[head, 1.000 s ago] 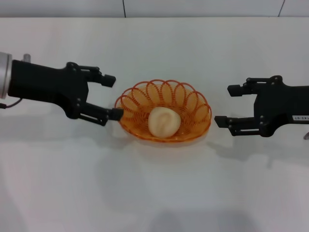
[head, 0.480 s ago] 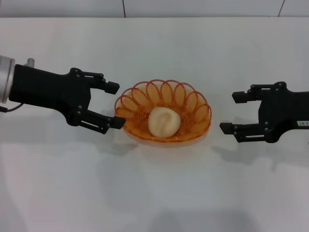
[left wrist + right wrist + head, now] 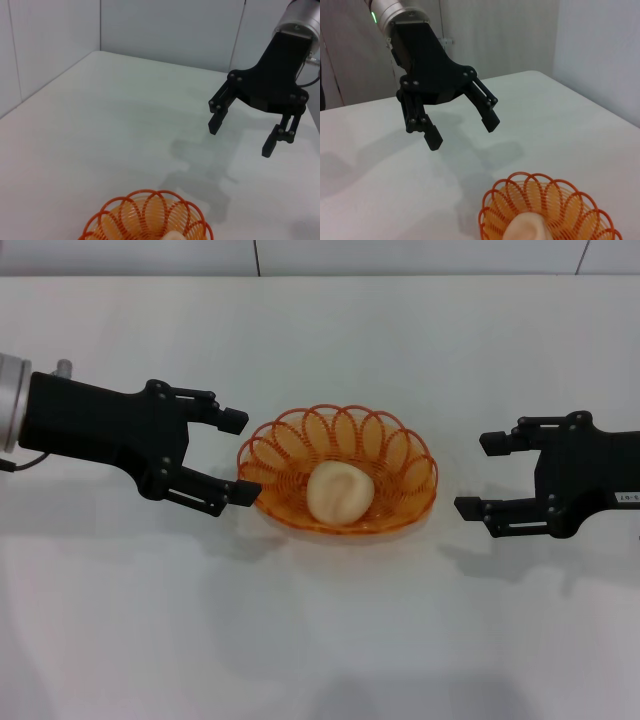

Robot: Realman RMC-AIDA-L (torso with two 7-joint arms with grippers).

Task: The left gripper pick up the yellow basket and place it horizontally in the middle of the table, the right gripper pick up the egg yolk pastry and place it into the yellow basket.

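Note:
The yellow basket [image 3: 402, 454] lies lengthwise at the middle of the white table [image 3: 320, 640], with the egg yolk pastry [image 3: 340, 492] resting inside it. My left gripper [image 3: 241, 456] hovers open just left of the basket. Its nearer fingertip is close against the basket's left rim, and nothing is between its fingers. My right gripper [image 3: 478, 476] is open and empty, a short gap to the right of the basket. The right wrist view shows the left gripper [image 3: 463, 132] beyond the basket [image 3: 570, 200] and pastry [image 3: 530, 227]. In the left wrist view the right gripper [image 3: 240, 139] stands beyond the basket [image 3: 125, 210].
A pale wall with tile seams [image 3: 256, 255] runs along the table's far edge. Bare white tabletop spreads in front of and behind the basket.
The right gripper has shifted slightly to the right, away from the basket. The left gripper has shifted slightly toward the front and right. Basket and pastry have not moved.

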